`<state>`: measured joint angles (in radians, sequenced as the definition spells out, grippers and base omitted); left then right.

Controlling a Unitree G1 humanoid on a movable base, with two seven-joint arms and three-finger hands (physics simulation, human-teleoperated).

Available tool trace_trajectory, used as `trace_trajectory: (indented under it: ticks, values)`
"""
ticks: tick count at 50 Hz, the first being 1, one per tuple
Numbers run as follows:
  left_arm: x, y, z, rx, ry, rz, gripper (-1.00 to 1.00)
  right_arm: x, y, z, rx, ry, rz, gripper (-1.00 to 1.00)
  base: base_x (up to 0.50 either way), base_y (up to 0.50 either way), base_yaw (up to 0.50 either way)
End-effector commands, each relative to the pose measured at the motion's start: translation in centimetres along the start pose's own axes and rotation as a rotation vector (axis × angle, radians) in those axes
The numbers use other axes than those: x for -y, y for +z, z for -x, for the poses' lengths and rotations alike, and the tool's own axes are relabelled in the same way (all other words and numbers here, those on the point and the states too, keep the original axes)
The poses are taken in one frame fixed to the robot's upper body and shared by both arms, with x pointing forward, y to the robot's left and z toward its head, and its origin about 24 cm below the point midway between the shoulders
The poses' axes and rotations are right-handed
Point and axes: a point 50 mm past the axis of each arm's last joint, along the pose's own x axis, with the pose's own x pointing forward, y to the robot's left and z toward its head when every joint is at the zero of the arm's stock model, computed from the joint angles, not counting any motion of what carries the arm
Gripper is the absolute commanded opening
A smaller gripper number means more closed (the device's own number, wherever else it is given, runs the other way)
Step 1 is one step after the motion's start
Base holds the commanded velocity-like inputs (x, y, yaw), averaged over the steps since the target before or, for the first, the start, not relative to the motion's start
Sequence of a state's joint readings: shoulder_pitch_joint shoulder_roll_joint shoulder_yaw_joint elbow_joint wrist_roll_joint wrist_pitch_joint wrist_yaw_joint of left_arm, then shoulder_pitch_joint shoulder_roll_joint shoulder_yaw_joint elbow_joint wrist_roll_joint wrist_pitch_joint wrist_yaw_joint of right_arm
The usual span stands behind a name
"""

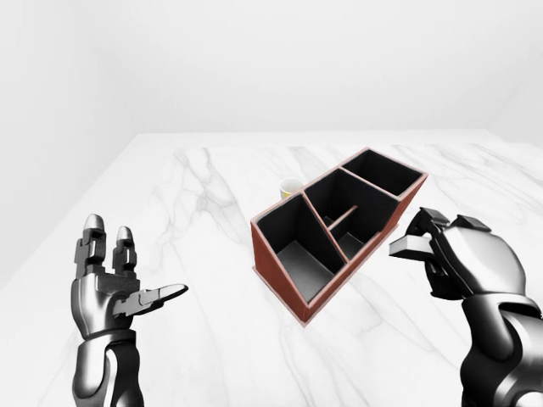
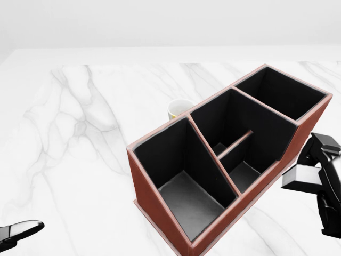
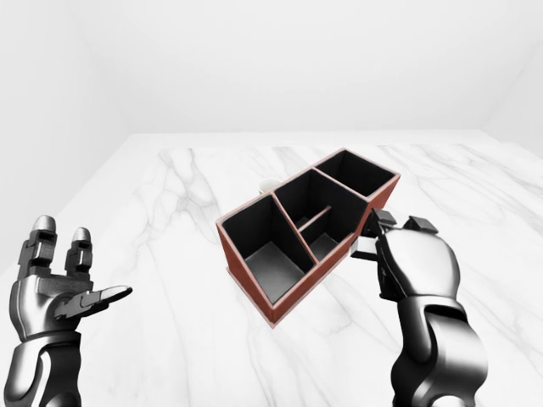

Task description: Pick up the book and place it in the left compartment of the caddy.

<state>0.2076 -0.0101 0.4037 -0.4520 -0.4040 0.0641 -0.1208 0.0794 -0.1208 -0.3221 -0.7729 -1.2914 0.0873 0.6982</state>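
The red-brown caddy with black insides stands slanted on the marble table. Its large left compartment holds nothing. In the left-eye view my right hand hovers just right of the caddy, level with its middle compartments. Its fingers are closed on a small grey book, which also shows at the head view's right edge as the book. My left hand is raised at the lower left, far from the caddy, open with fingers up and holding nothing.
A white mug stands right behind the caddy's long wall, partly hidden by it. The table's left edge runs diagonally in the left-eye view, with a pale wall beyond the table's top edge.
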Motion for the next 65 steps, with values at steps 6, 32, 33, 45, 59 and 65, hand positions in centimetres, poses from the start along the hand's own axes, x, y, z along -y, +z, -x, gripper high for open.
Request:
trace_trajectory:
  ticks: [6,32,33,45,59,65]
  values:
    - [0.1,0.2,-0.1,0.003,-0.002,0.0,1.0,3.7,2.1,1.2,0.061,-0.208,0.038,-1.0,0.0,0.0,0.0]
    - [0.1,-0.2,0.0,-0.003,-0.005,0.005,1.0,5.3,7.2,1.4,0.266,-0.322,0.122,-1.0,0.0,0.0,0.0]
    - [0.2,-0.2,0.0,-0.003,-0.007,0.005,1.0,5.3,7.5,1.5,0.284,-0.327,0.13,-1.0,0.0,0.0,0.0]
    - [0.2,-0.1,0.0,-0.002,-0.006,0.003,1.0,5.0,8.4,2.0,0.331,-0.319,0.116,-1.0,0.0,0.0,0.0]
    - [0.2,-0.3,0.2,-0.007,-0.008,0.004,1.0,4.5,9.8,3.0,0.482,-0.293,0.177,-1.0,0.0,0.0,0.0]
    - [0.2,-0.3,0.3,-0.008,-0.009,0.005,1.0,4.6,10.8,3.4,0.624,-0.293,0.268,-1.0,0.0,0.0,0.0]
